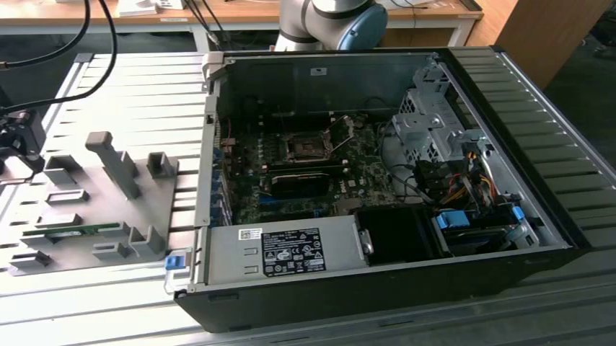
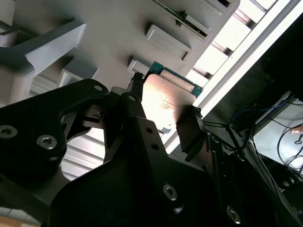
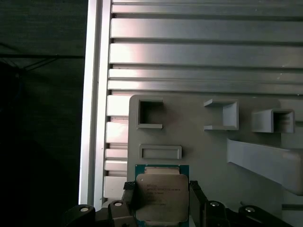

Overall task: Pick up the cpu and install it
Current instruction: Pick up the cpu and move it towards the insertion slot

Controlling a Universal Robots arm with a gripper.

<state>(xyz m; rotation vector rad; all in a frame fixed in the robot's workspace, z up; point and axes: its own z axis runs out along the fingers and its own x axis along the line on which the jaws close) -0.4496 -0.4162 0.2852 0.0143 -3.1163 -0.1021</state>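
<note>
The cpu (image 3: pixel 160 191) is a small square chip with a silvery metal top and a green rim. It sits between my two black fingers over the grey fixture plate (image 3: pixel 208 151). In both wrist views my gripper (image 3: pixel 162 197) is shut on the cpu, one finger (image 3: pixel 129 195) against each of two opposite edges. The second wrist view shows the cpu (image 2: pixel 161 99) from above, past the gripper (image 2: pixel 163 108). The chip hangs clear above the plate. In the exterior view my gripper (image 1: pixel 17 148) is at the far left, over the plate's left edge.
The open computer case (image 1: pixel 385 180) lies at the exterior view's right, with the motherboard's open socket (image 1: pixel 308 148) near its middle. The fixture plate (image 1: pixel 97 202) carries grey blocks and a green memory stick (image 1: pixel 72 231). A ribbed metal table (image 1: pixel 144 94) lies beneath.
</note>
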